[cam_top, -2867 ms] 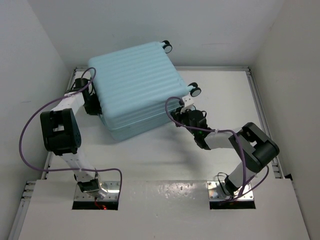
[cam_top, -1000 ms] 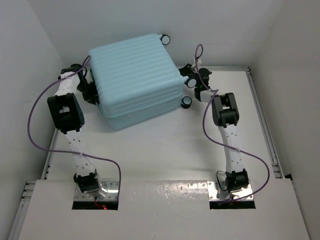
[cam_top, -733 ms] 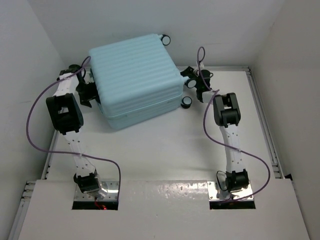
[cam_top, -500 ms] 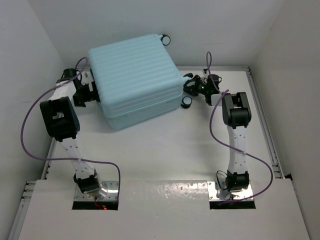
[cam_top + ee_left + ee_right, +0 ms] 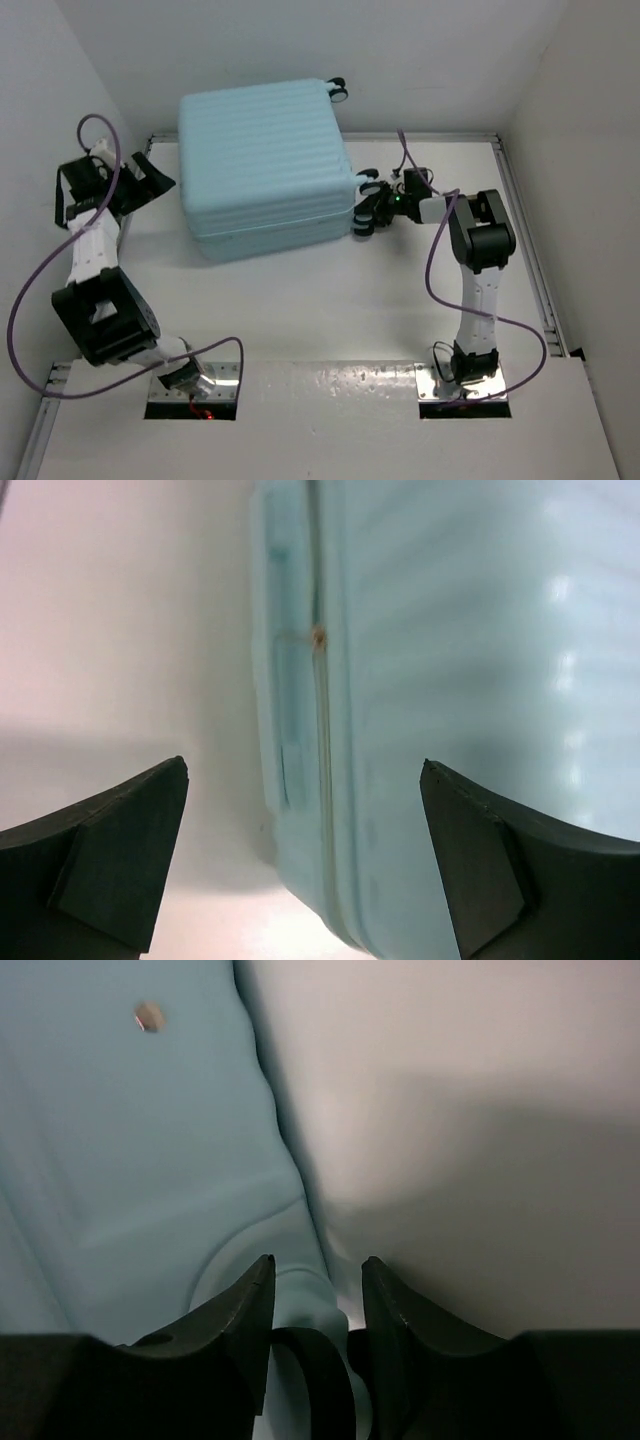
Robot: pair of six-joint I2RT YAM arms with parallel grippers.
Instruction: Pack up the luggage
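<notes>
The luggage is a pale blue ribbed hard-shell case lying shut and flat at the back of the table. My left gripper hangs open to its left, apart from it. The left wrist view shows the case's side seam ahead, between the wide-spread fingers of the left gripper. My right gripper is at the case's near right corner. There, in the right wrist view, the right gripper is shut around a black wheel and its blue mount, beside the shell.
A second black wheel sticks out at the luggage's far right corner. White walls close in the table on three sides, with a raised rail along the right edge. Purple cables loop from both arms.
My left gripper has opened and drawn back leftward from the luggage's side. My right gripper has opened, dropped to the near right wheel and closed round it. The luggage has turned slightly.
</notes>
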